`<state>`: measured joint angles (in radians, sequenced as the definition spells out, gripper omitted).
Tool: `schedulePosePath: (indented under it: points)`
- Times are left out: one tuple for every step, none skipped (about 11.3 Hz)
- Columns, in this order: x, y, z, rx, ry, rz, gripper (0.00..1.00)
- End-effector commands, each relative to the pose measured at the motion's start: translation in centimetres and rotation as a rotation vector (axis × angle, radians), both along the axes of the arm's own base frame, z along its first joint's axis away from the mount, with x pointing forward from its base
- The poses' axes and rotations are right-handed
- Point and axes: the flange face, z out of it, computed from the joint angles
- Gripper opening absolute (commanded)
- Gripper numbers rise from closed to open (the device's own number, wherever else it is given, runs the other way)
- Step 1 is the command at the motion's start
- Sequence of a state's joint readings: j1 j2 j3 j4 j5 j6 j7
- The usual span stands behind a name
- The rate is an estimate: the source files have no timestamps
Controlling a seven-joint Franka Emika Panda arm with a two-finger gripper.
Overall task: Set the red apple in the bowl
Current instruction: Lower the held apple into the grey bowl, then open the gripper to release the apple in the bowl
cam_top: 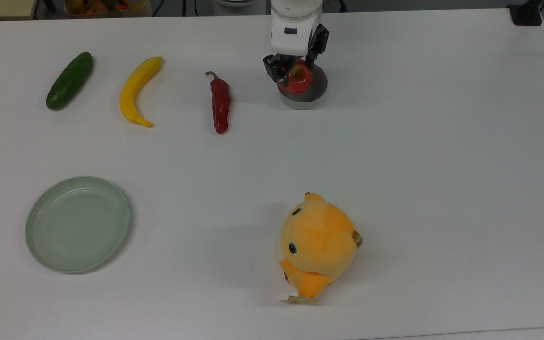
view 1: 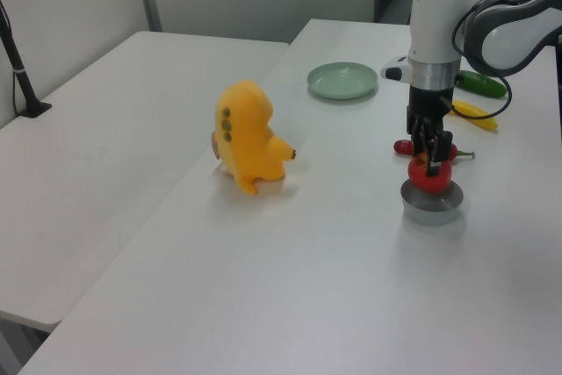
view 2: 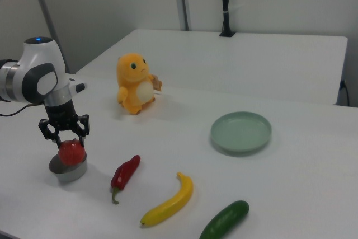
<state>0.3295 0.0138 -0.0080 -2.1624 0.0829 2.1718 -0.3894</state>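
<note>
While the gripper (cam_top: 295, 75) clasps the red apple (cam_top: 296, 81) between its fingers, the grey bowl (cam_top: 306, 96) sits directly beneath it.

Apple (cam_top: 299, 80): glossy red. Bowl (cam_top: 306, 97): grey. Chili pepper (cam_top: 220, 104): dark red. Banana (cam_top: 136, 89): yellow. Cucumber (cam_top: 69, 80): dark green. Plate (cam_top: 45, 257): pale green. Plush toy (cam_top: 317, 245): orange. Table (cam_top: 418, 156): white.

Chili pepper (cam_top: 220, 105) beside bowl (cam_top: 304, 96) (top view's left), elsewhere open table (cam_top: 418, 141)
</note>
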Motion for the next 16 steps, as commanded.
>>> schedulePosePath:
  points:
    - [-0.1,0.9,-0.4,0.003,-0.009,-0.027,0.82]
    - [-0.1,1.0,-0.3,0.003,-0.010,-0.034,0.86]
    - [0.2,1.0,0.0,0.006,-0.015,-0.035,0.92]
    - [0.3,0.8,0.1,0.006,-0.015,-0.041,0.97]
    - [0.5,0.6,0.4,0.007,-0.018,-0.047,1.00]
    - [0.8,0.5,1.1,0.011,-0.029,-0.059,1.00]
    - [1.2,0.5,2.2,0.012,-0.026,-0.090,1.00]
    - [1.8,0.1,3.6,0.013,-0.024,-0.120,1.00]
    - [2.5,-1.1,5.7,0.017,-0.026,-0.149,1.00]
    - [3.3,-2.6,8.2,0.021,-0.017,-0.189,1.00]
    - [4.1,-4.1,11.3,0.023,-0.005,-0.230,1.00]
    - [4.7,-6.0,14.1,0.023,0.003,-0.260,1.00]
    - [4.9,-7.5,16.7,0.026,0.000,-0.287,1.00]
    - [4.9,-9.5,19.2,0.026,0.006,-0.320,1.00]
    - [4.7,-11.1,21.5,0.025,0.010,-0.343,1.00]
    - [4.4,-12.8,23.5,0.024,0.014,-0.372,1.00]
